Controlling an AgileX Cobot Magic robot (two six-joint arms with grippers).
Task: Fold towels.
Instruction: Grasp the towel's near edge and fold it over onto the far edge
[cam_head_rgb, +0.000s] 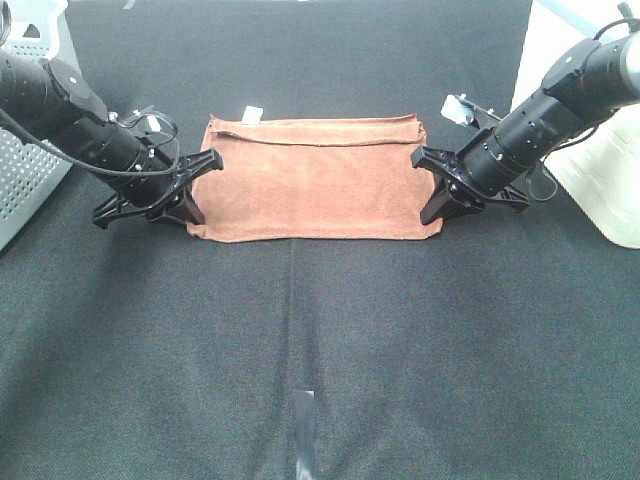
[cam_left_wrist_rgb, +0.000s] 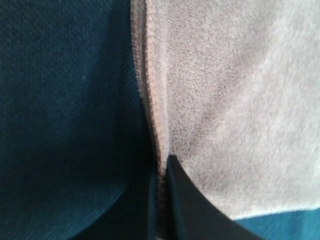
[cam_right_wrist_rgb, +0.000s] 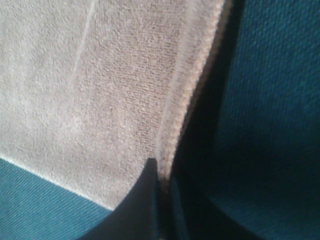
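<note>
Work here looks to be at a grasping step midway through the folding. The towel (cam_head_rgb: 315, 185) lies flat in the middle of the dark tabletop (cam_head_rgb: 320, 350), long side running across, and its far edge shows a second layer lying over it, so I judge one fold is already in.

The left end effector (cam_head_rgb: 203, 187) sits at the left short edge and the right end effector (cam_head_rgb: 432, 185) at the right short edge, both low on the cloth. In each wrist view the stitched hem (cam_left_wrist_rgb: 150, 100) runs straight into the narrow slot between two dark fingers. Both look clenched on that hem rather than released, though the contact itself is dark and blurred.

The next move, as I read it, calls for lifting both ends together and carrying them evenly, so the cloth doubles over without skewing or slipping free. A thin grip on one layer could let the lower layer drop.

The towel is rust-brown, soft and nappy, with slightly wavy edges and a small white tag (cam_head_rgb: 253, 115) poking out at the far left corner.
</note>
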